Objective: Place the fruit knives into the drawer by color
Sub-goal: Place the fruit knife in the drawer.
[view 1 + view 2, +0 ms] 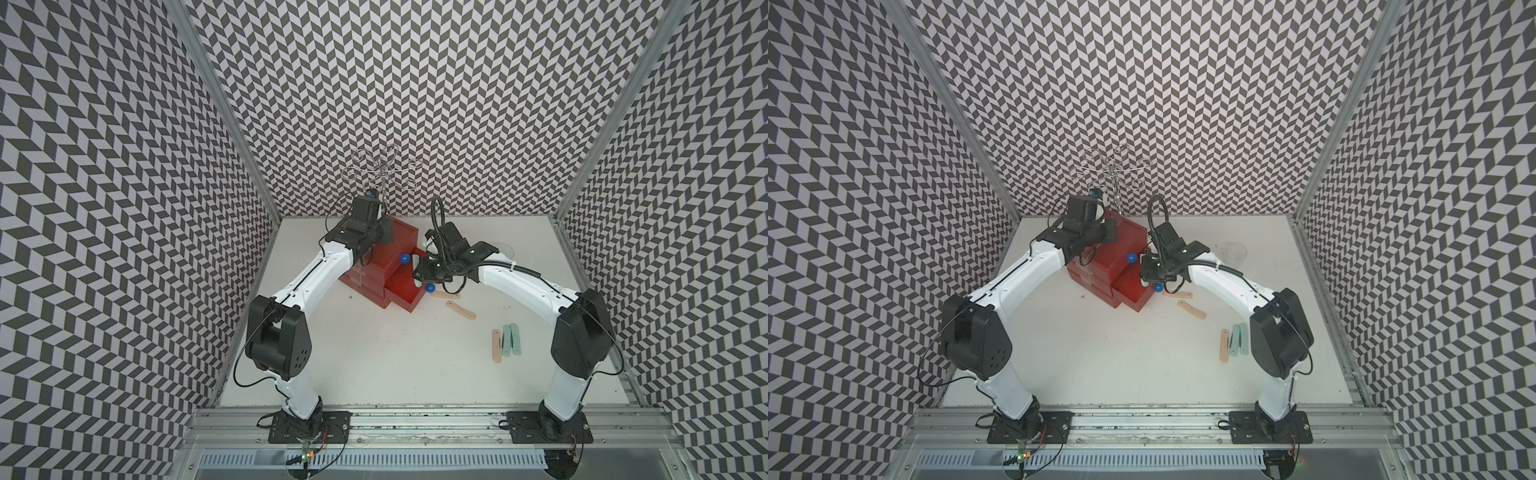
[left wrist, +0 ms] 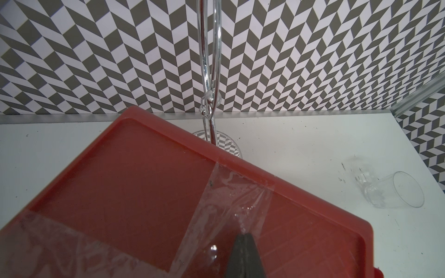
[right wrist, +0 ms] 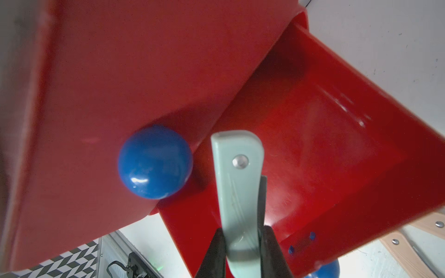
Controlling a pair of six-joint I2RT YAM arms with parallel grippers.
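Knife aloft on the right: the right gripper (image 3: pixel 242 231) is clamped on a pale teal fruit knife (image 3: pixel 238 178). The knife's riveted end points into the pulled-out drawer (image 3: pixel 325 134) of the red cabinet (image 1: pixel 370 266), just beside the blue knob (image 3: pixel 155 162) of the shut drawer above. Across from it, the left gripper (image 2: pixel 243 243) has its fingers pressed together, tip down at the clear tape (image 2: pixel 231 192) on the cabinet top; touching or not, I can't tell. On the white table (image 1: pixel 374 374), one peach knife (image 1: pixel 446 295) lies just beside the open drawer's front. A second peach knife (image 1: pixel 460 310) is near it, and a third peach knife (image 1: pixel 496 346) lies alongside two green knives (image 1: pixel 506 341). There's a clear cup (image 1: pixel 1233 252) toward the back, and a chrome wire stand (image 1: pixel 380 174) behind the cabinet.
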